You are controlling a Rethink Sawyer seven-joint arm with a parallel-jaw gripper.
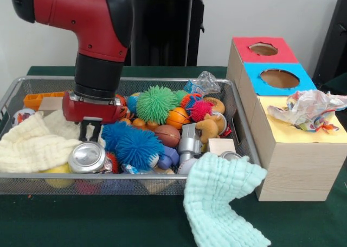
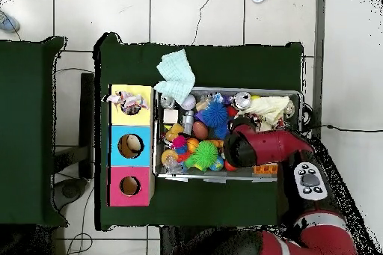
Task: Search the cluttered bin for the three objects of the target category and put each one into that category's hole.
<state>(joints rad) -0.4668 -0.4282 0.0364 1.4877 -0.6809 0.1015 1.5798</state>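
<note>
The silver wire mesh bin (image 1: pixel 242 128) is full of mixed toys; it also shows in the overhead view (image 2: pixel 224 179). One crumpled whitish wrapper (image 1: pixel 308 109) with coloured patches lies on the yellow box top, over its hole, and shows from above (image 2: pixel 132 102). A second clear crinkly wrapper (image 1: pixel 203 84) sits at the bin's far right corner. A third lies at the bin's front rim, by the blue spiky ball. My gripper (image 1: pixel 89 131) is down in the bin's left part, between the cream cloth and the blue spiky ball. The red wrist hides most of it.
Three wooden boxes stand right of the bin: red top with hole (image 1: pixel 263 49), blue top with hole (image 1: pixel 279 77), yellow top (image 1: pixel 303 135). A mint cloth (image 1: pixel 222 198) hangs over the bin's front rim. A cream cloth (image 1: pixel 30 144), silver can (image 1: pixel 87 157), blue (image 1: pixel 133 144) and green (image 1: pixel 155 103) spiky balls fill the bin.
</note>
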